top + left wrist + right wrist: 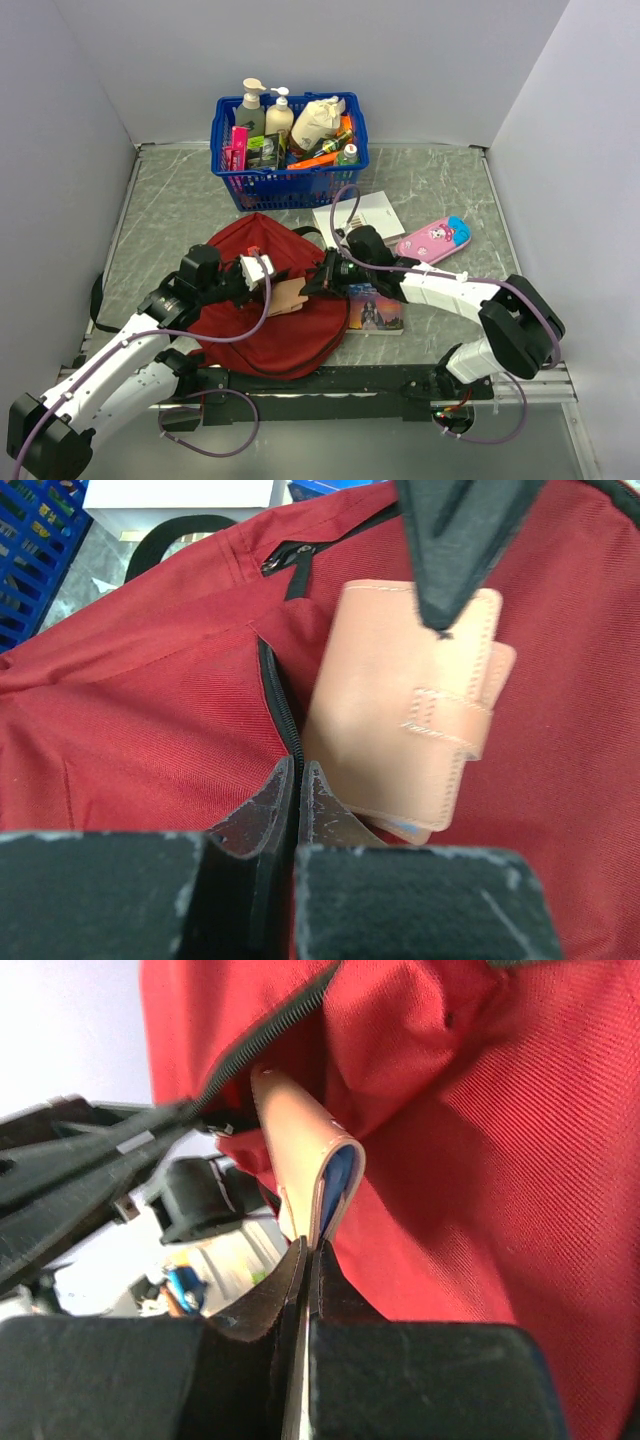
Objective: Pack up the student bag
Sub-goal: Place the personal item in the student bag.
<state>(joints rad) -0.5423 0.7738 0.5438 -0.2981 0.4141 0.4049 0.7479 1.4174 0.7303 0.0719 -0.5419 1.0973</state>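
- Robot test cell, lab-type; household items inside.
- Plain white panels box in a grey marbled desk on three sides.
- Left arm and right arm mounted on a black rail.
- Purple cables run loose.
- Blue basket of bottles staged as props.

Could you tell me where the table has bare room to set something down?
Bare table lies left of the blue basket, and right of it beyond the pink case. Crowded at centre: student bag, wallet, white box.
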